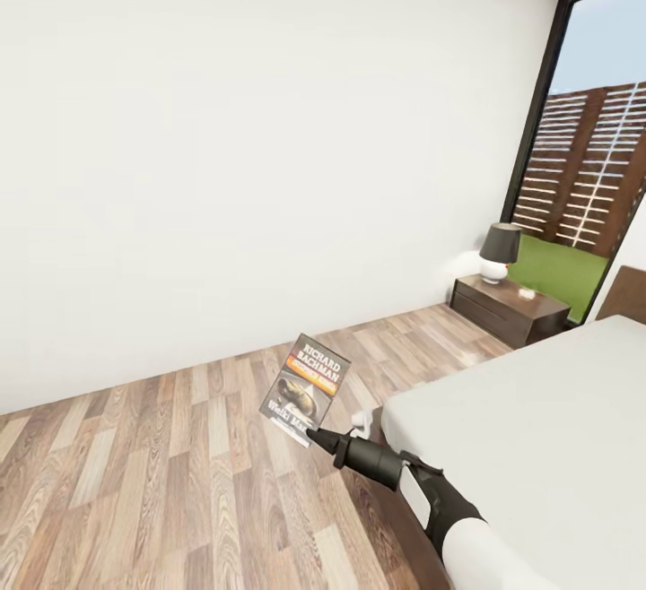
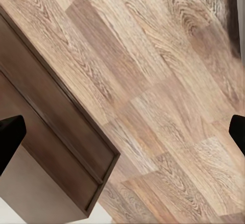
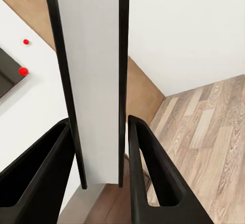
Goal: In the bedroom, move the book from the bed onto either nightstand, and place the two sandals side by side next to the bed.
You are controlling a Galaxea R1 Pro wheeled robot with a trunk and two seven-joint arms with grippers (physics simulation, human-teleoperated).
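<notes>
My right gripper [image 1: 316, 435] is shut on the lower corner of the book [image 1: 307, 384]. It holds the book upright above the wood floor, just off the near corner of the bed [image 1: 538, 429]. The cover with its orange band and "Richard Bachman" lettering faces the head camera. In the right wrist view the book [image 3: 92, 55] stands edge-on between the two black fingers [image 3: 153, 183] of that gripper [image 3: 100, 124]. My left gripper [image 2: 122, 132] is open over the floor, beside a dark-brown cabinet with drawers. A nightstand [image 1: 509, 308] stands against the far wall by the headboard. The sandals are out of view.
A lamp with a dark shade [image 1: 499, 252] and a small pale object [image 1: 527, 292] sit on the nightstand's top. A tall black-framed window [image 1: 583, 169] showing a slatted fence lies behind it. A strip of plank floor [image 1: 179, 446] runs between the white wall and the bed.
</notes>
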